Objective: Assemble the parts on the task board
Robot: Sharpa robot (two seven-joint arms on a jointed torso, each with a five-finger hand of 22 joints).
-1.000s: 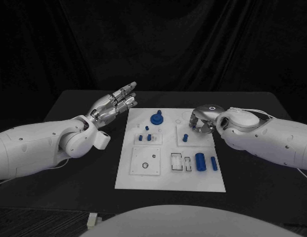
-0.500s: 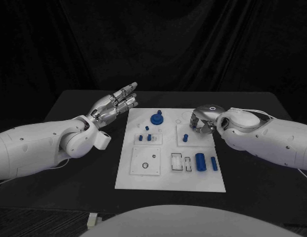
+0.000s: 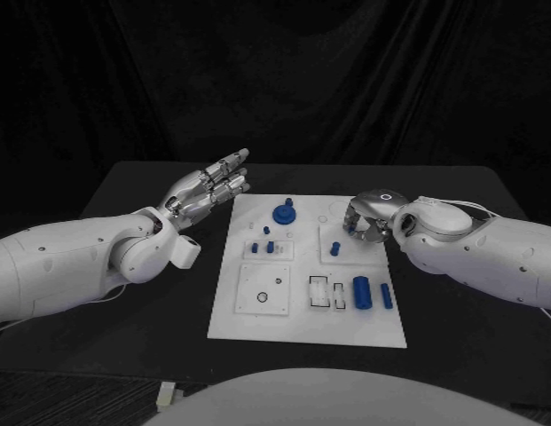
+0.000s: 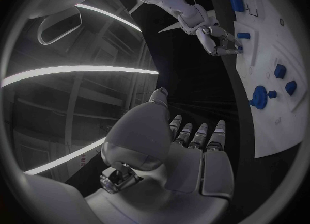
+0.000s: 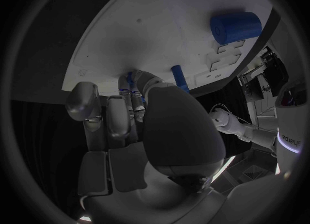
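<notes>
A black table stands before a dark curtain backdrop, and a small pale object lies just off the table's near edge, too small to identify.

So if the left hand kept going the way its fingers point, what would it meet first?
Probably nothing. The left hand is raised beside the board with its fingers aimed away and slightly down toward the table's far edge and the dark curtain. The way looks free, though depth is hard to judge.
</notes>
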